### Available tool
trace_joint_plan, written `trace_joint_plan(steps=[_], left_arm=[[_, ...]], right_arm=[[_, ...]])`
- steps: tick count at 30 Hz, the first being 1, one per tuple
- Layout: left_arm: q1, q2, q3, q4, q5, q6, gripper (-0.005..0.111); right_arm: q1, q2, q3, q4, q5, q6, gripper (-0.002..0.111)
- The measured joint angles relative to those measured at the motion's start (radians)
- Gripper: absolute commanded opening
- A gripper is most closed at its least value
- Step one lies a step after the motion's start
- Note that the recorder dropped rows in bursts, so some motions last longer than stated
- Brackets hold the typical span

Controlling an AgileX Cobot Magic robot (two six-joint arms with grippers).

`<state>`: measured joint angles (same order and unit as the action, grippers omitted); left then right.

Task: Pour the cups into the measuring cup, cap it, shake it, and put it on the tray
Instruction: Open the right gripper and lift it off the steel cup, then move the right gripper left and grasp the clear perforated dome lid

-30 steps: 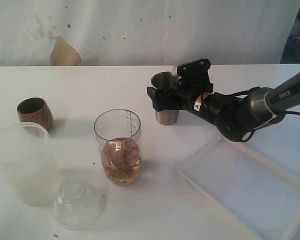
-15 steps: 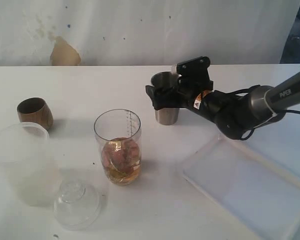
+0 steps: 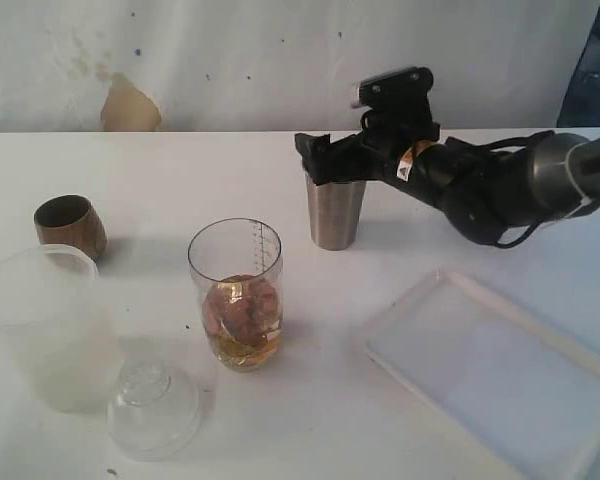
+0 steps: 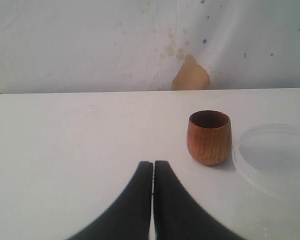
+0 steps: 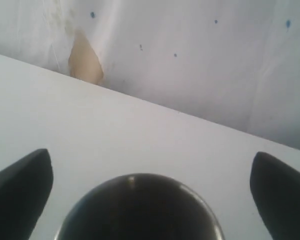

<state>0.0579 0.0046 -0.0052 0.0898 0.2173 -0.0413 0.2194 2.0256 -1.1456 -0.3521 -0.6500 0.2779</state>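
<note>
Pouring stage | right pincer [image 5: 150, 184] released, over steel cup [image 3: 335, 213] | left pincer [image 4: 153, 167] clenched, empty | next: likely close right, grip steel cup

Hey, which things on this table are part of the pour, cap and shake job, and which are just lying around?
Part of the job:
wooden cup
frosted cup
measuring cup
domed lid
tray
steel cup; the open right gripper sits at its rim

Lying about:
nothing
</note>
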Motion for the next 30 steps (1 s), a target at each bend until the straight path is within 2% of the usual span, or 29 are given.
trace_joint_plan(steps=[3,9,12,18,19,22,27,30], left_arm=[[0.0,0.0,0.0,0.0,0.0,0.0,0.001],[0.0,0.0,0.0,0.0,0.0,0.0,0.001],[0.0,0.0,0.0,0.0,0.0,0.0,0.001],[0.0,0.0,0.0,0.0,0.0,0.0,0.001],[0.0,0.0,0.0,0.0,0.0,0.0,0.001],[0.0,0.0,0.0,0.0,0.0,0.0,0.001],[0.0,0.0,0.0,0.0,0.0,0.0,0.001],[0.0,0.0,0.0,0.0,0.0,0.0,0.001]], right_arm=[[0.0,-0.06,0.0,-0.004,0.041,0.018,0.105],[0.021,-0.342,-0.002,-0.081,0.329,0.06,0.105],[0.1,-0.509,-0.004,-0.09,0.557,0.062,0.105],[0.383,-0.653,-0.008,-0.087,0.971,0.06,0.105],[0.435,-0.655,-0.01,-0.058,1.069,0.051,0.105],[0.511,-0.649,-0.026,0.066,1.216,-0.027,0.105],[0.608,-0.62,-0.098,0.352,1.398,-0.182,0.105],[0.663,-0.568,-0.141,0.418,1.459,-0.213,0.105]])
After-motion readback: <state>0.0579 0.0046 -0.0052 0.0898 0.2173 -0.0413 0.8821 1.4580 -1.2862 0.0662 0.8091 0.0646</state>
